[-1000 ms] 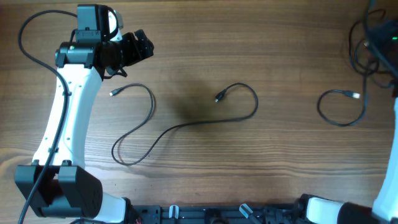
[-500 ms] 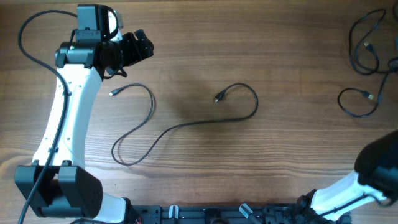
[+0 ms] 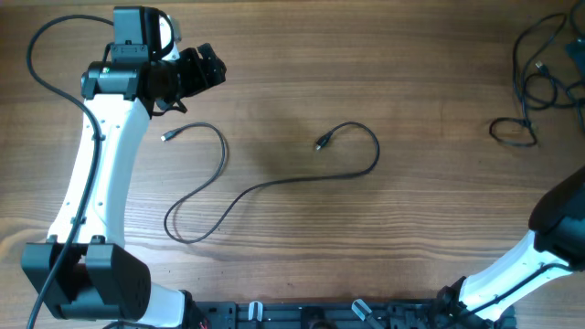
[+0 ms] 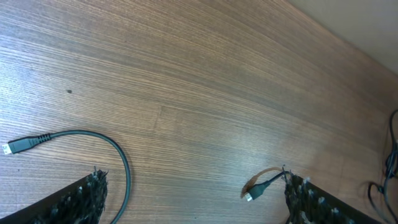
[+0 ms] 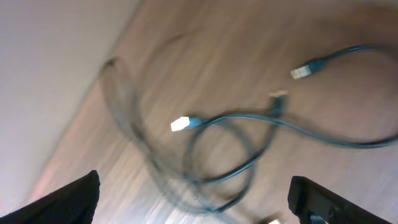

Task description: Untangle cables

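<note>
One long black cable (image 3: 274, 185) lies loose across the table's middle, with one plug (image 3: 167, 137) at the left and the other plug (image 3: 320, 143) near the centre. More cables (image 3: 537, 68) sit tangled at the far right, with a small loop (image 3: 514, 132) below them. My left gripper (image 3: 206, 68) hovers open at the upper left. Its wrist view shows a cable curve (image 4: 121, 168) and a plug (image 4: 252, 194) on the wood between its fingers (image 4: 81, 202). My right gripper (image 5: 193, 205) is open above blurred cables (image 5: 236, 143) with pale plugs (image 5: 180, 124).
The right arm (image 3: 559, 219) comes in from the lower right corner. The left arm (image 3: 101, 174) stretches along the left side, its own thick wire (image 3: 46, 55) arcing above it. A table edge (image 5: 81, 99) runs close to the tangle in the right wrist view.
The right arm has swung from the upper right down to the lower right corner and its gripper has opened. The small cable loop slid right toward the tangle. The left arm has not moved.
</note>
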